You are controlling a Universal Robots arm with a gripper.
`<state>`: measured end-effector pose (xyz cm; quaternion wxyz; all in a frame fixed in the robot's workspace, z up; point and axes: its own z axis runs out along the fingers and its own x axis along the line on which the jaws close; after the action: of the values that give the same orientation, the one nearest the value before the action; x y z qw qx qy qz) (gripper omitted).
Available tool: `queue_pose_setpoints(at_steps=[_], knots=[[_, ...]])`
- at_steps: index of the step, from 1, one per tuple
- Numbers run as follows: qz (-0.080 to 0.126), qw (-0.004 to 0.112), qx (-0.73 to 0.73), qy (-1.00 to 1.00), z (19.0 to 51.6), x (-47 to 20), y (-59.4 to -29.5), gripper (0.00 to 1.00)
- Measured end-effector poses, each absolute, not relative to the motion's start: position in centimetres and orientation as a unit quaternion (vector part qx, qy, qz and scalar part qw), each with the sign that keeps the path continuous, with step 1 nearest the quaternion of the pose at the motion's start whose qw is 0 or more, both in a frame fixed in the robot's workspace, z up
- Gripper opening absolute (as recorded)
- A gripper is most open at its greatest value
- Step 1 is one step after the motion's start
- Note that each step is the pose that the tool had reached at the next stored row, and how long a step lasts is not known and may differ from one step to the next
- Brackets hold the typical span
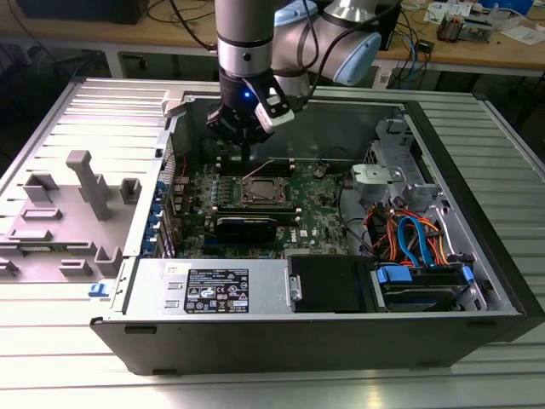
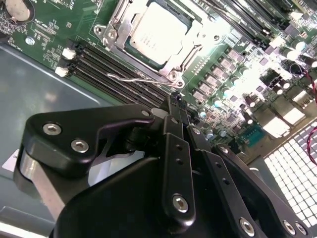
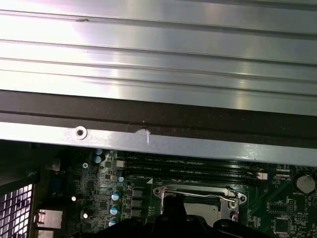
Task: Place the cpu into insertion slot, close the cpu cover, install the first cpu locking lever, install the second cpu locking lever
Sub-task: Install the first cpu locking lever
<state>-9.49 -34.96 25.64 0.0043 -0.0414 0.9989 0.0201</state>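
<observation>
The cpu [image 2: 157, 30], a dull silver square, lies in the insertion slot [image 1: 260, 192] on the green motherboard. The cpu cover [image 2: 166, 70], a silvery frame, is down around it. A thin wire locking lever [image 2: 130, 77] runs along the socket side nearest the memory slots. In the exterior view a wire lever [image 1: 261, 168] slants up from the socket's far edge. My gripper [image 2: 174, 100] hangs just above the board beside that socket side, its fingers pressed together with nothing between them. In the exterior view the gripper [image 1: 244, 156] stands over the socket's far left corner.
Long black memory slots [image 2: 111, 67] lie between the gripper and the socket. The open computer case's metal wall [image 3: 158, 141] is close behind. A power supply [image 1: 213, 290], a drive bay [image 1: 421, 285] and bundled cables [image 1: 409, 234] fill the near and right side of the case.
</observation>
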Motion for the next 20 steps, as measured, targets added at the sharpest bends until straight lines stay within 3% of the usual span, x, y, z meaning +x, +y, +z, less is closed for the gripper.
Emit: queue_pose_setpoints(at_steps=[20], knots=[[0.017, 0.004, -0.041, 0.999, 25.22, -9.42, -34.96, 0.11]])
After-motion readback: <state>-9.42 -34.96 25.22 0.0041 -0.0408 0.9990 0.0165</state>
